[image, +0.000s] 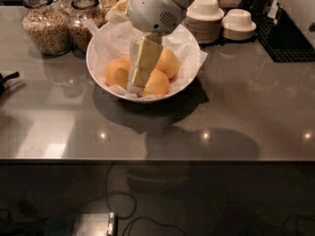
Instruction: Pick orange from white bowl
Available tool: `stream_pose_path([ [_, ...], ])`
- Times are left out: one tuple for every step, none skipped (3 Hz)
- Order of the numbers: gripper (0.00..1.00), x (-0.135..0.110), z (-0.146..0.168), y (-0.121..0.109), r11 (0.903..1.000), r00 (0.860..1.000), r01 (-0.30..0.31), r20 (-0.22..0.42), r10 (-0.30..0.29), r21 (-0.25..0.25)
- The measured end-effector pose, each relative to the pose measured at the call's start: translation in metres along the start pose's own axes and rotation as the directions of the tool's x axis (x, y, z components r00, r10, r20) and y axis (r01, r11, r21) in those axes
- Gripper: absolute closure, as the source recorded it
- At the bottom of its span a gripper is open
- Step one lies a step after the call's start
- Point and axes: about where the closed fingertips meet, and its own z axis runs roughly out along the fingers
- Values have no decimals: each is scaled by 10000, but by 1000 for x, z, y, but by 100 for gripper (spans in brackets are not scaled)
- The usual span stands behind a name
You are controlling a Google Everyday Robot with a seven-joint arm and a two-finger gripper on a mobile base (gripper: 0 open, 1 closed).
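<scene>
**Camera view:** grey counter [231, 122] seen from the front & above. White bowl [94, 73] sits centre-left on it, lined w/ crinkled white paper [189, 50].

4 oranges can be seen in the bowl, bunched together, all resting on the paper:
- left orange [117, 73]
- front orange [157, 84]
- back-right orange [168, 62], just behind the front one
- back-left orange, mostly hidden by the gripper

Arm's white wrist housing [155, 6] hangs over the bowl's back rim & hides part of it. Gripper [136, 86] comes down from it at a tilt. Its tip end is up higher than the bowl, seen betw. left orange & front orange, overlapping both from this angle. Claw is wide apart, not clamped on fruit, though its cream parts overlap as seen from here.

Behind the bowl, pic-left, are glass jars of grain, among them jar one [44, 26] & jar two [83, 28]. Jar two is just beside the bowl's rim. Behind, pic-right, are stacks of small cream paper bowls [204, 14], apart from the white bowl. Black mat [290, 41] lies at the far right edge. A dark shadow falls on the counter in front of the bowl. Below the counter edge it's dark, w/ cables [123, 208] on the floor.
</scene>
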Motion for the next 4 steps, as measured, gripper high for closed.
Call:
stream_pose_path([
  [0,-4,8,-51,9963,9991,421,61,-427,750],
  [0,-4,8,-51,9963,9991,421,62,-427,747],
  [0,4,21,-60,9988,9979,492,431,-492,11],
  [0,21,54,-100,9909,9959,783,546,-726,-1095],
])
